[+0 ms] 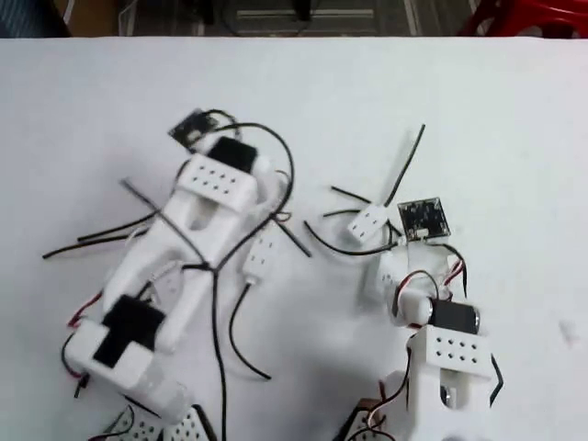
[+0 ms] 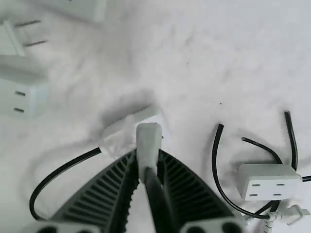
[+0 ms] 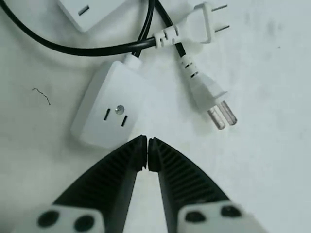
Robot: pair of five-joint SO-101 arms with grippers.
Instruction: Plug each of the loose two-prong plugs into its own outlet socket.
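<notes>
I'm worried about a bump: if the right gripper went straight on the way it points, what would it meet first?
Probably the white outlet socket lying right ahead of the right gripper, whose jaws are shut. The nearer plug sits off to one side. How high the gripper hangs is unclear.

The place looks like a robotics lab or workshop. A white-covered table (image 1: 459, 92) holds two small robot arms (image 1: 175, 248), with a red chair (image 1: 524, 16) behind it.

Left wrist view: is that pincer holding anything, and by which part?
Yes: the left pincer grips a white plug by its rear end, where the black cord leaves it.
</notes>
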